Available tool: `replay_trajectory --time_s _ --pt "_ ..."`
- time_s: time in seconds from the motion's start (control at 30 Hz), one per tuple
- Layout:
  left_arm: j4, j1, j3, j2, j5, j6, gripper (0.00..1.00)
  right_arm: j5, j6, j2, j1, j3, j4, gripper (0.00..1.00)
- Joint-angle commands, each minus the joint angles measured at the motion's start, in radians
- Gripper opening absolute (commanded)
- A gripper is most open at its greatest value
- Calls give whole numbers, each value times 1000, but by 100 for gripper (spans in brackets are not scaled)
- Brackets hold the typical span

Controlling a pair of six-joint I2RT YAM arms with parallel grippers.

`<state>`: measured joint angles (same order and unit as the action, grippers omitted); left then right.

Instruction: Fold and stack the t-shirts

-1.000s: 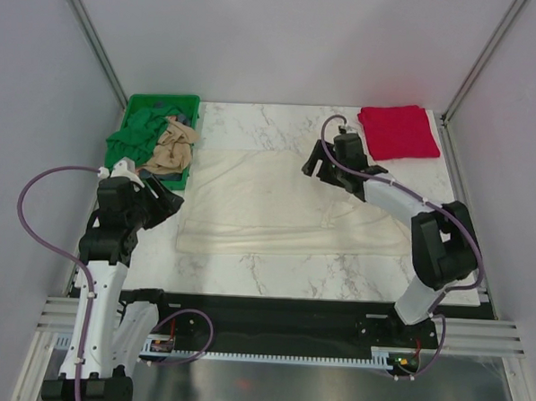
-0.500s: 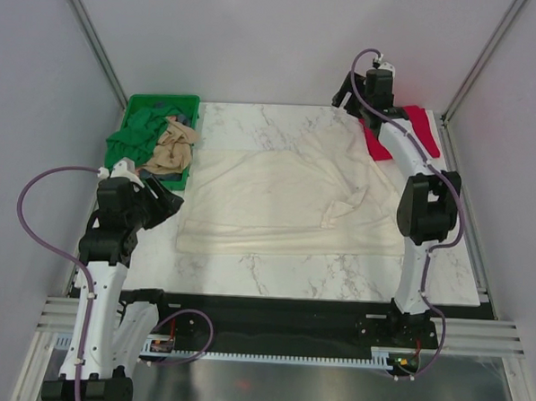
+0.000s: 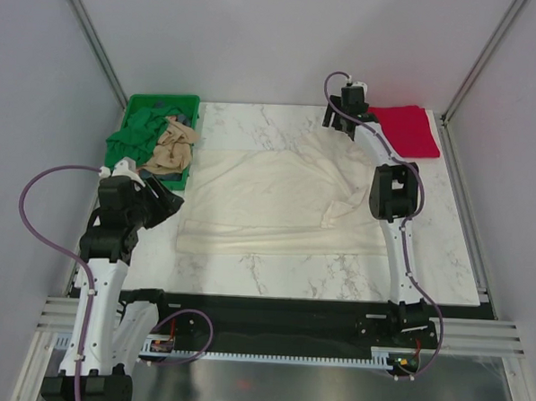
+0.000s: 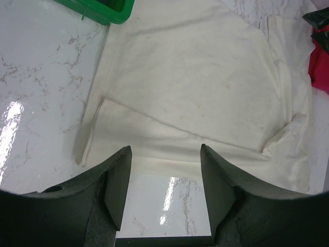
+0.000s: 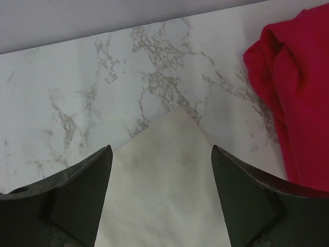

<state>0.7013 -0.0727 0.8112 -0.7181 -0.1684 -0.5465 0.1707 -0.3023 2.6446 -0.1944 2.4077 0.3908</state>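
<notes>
The right arm has swung left off the red t-shirt (image 3: 405,129) and now stretches long to the table's far edge. The right gripper (image 5: 160,153) is spread wide over the far corner of the cream-white t-shirt (image 3: 268,196), which lies on the marble table (image 3: 254,119). The left arm stands folded, the left gripper (image 4: 164,154) parted and empty above the shirt's near hem.
</notes>
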Motion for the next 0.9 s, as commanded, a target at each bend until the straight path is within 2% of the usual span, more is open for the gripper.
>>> replay_trajectory --time_s 0.0,0.27,0.37,0.47,0.57,0.6,0.67,0.7,0.77,0.8,0.87 --pt "-29 -9 -10 -3 -28 40 63 84 64 11 1 71 -9 85" --pt "-36 -19 -9 -24 -46 40 62 61 57 90 1 79 -20 82" --pt "-37 -19 -10 -23 -48 40 62 61 58 110 1 87 -29 78" --pt "-39 -21 -10 -23 -48 40 62 29 57 133 0 97 -33 69" --pt "-39 -24 -10 -26 -48 40 62 20 57 135 -2 100 -36 51" --pt "-39 -25 -10 -26 -48 42 62 20 58 133 -4 96 -44 41" --pt "-37 -27 -10 -27 -46 42 62 23 66 127 -4 94 -44 29" --pt "-39 -29 -10 -27 -46 42 62 29 71 123 -4 91 -46 17" --pt "-39 -29 -10 -30 -45 42 62 20 80 91 -4 68 -62 4" --pt "-39 -27 -12 -32 -46 42 63 -26 100 74 -4 56 -82 0" --pt "-39 -29 -12 -32 -48 42 63 -68 126 8 -8 19 -101 0"
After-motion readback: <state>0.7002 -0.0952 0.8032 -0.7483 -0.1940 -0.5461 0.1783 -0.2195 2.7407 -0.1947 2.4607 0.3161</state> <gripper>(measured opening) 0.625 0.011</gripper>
